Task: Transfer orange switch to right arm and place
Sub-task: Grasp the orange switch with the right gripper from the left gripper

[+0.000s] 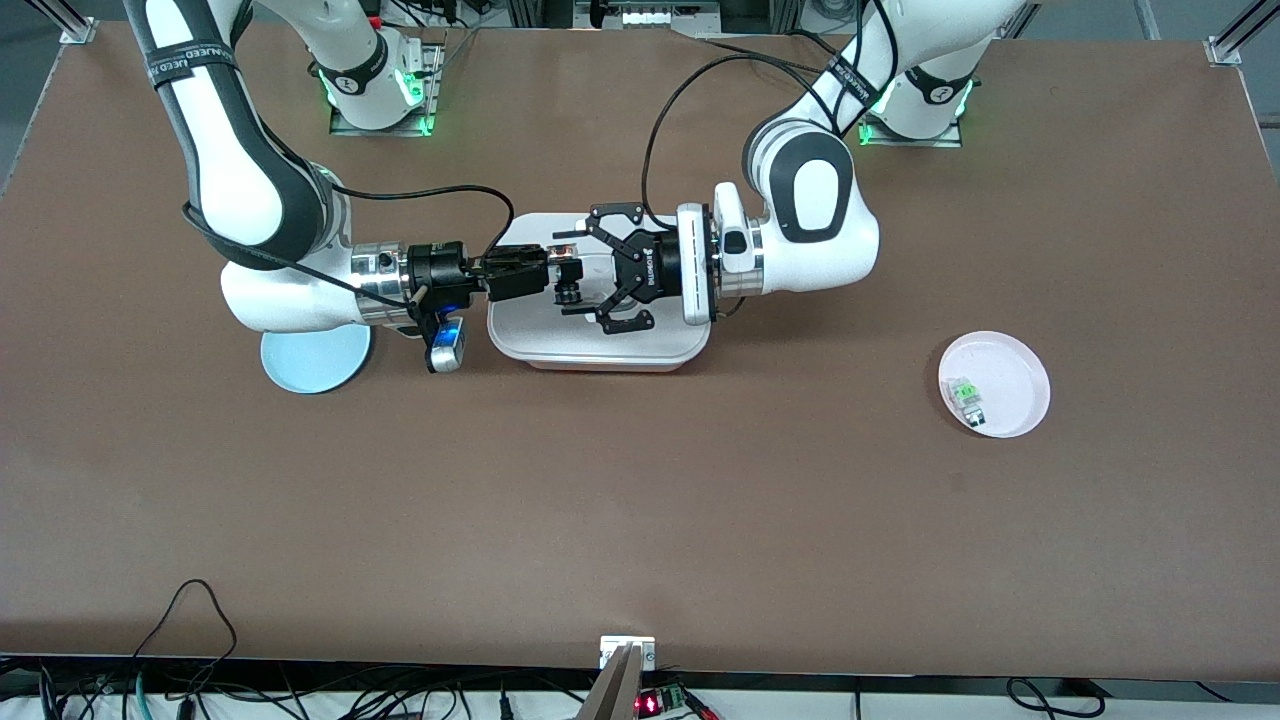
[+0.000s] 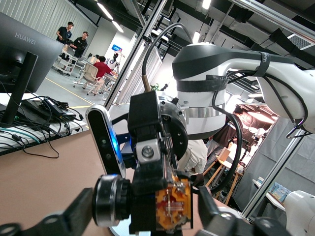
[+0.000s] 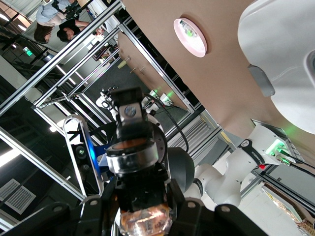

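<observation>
The orange switch [image 1: 566,272], a small black block with an orange end, hangs in the air over the white tray [image 1: 600,352]. My right gripper [image 1: 545,268], narrow and black, is shut on it from the right arm's end. My left gripper [image 1: 575,275] faces it with its linkage fingers spread wide, one on each side of the switch and not pressing it. In the left wrist view the switch's orange end [image 2: 172,206] shows between my open fingers [image 2: 212,214]. In the right wrist view the switch [image 3: 142,219] sits clamped in the right gripper [image 3: 143,209].
A light blue plate [image 1: 315,362] lies partly under the right arm's wrist. A pink plate [image 1: 1012,372] with a small clear-and-green part [image 1: 967,396] lies toward the left arm's end, nearer the front camera; it also shows in the right wrist view [image 3: 189,37].
</observation>
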Controlling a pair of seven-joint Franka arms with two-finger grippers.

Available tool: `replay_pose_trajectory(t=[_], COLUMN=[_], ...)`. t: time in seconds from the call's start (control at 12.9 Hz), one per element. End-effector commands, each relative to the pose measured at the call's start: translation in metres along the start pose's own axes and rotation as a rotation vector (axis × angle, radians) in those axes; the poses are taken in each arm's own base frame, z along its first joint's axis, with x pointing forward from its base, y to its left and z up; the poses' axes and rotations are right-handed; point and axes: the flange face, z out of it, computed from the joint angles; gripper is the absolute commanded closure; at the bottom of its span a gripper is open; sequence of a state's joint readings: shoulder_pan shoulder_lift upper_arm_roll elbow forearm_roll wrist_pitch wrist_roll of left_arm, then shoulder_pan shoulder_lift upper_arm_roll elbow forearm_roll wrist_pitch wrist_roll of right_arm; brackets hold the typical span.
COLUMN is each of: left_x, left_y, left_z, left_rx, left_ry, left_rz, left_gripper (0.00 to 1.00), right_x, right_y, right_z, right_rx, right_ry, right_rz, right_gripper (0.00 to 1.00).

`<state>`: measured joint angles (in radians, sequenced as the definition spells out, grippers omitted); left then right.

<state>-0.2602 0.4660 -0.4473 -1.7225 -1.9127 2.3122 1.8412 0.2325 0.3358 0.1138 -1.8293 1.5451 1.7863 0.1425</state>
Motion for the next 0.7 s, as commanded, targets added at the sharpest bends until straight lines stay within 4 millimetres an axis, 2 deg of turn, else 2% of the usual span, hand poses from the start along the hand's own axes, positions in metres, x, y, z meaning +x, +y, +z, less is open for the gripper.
replay_pose_trajectory(t=[0.0, 0.08, 0.31, 0.39, 0.47, 0.62], left_x=[0.021, 0.030, 0.044, 0.049, 0.064, 0.072], left_y=[0.009, 0.013, 0.007, 0.003, 0.003, 0.005], left_z=[-0.005, -0.009, -0.025, -0.032, -0.044, -0.051], left_rx=[0.014, 0.018, 0.035, 0.034, 0.032, 0.030], left_ry=[0.029, 0.031, 0.007, -0.033, -0.113, -0.203], left_rz=[0.042, 0.054, 0.049, 0.048, 0.046, -0.005], left_gripper=[0.00, 0.00, 0.00, 0.00, 0.00, 0.00], right_x=[-0.006, -0.005, -0.007, -0.009, -0.013, -0.019], right_y=[-0.012, -0.011, -0.015, -0.017, -0.019, -0.020], right_z=[0.000, -0.001, -0.011, -0.018, -0.028, -0.040], right_rx=[-0.001, -0.021, -0.077, -0.104, -0.156, -0.257], right_ry=[0.005, 0.009, 0.036, 0.049, 0.071, 0.106], right_rz=[-0.037, -0.041, -0.077, -0.096, -0.123, -0.168], right_gripper=[0.75, 0.75, 0.75, 0.76, 0.76, 0.76])
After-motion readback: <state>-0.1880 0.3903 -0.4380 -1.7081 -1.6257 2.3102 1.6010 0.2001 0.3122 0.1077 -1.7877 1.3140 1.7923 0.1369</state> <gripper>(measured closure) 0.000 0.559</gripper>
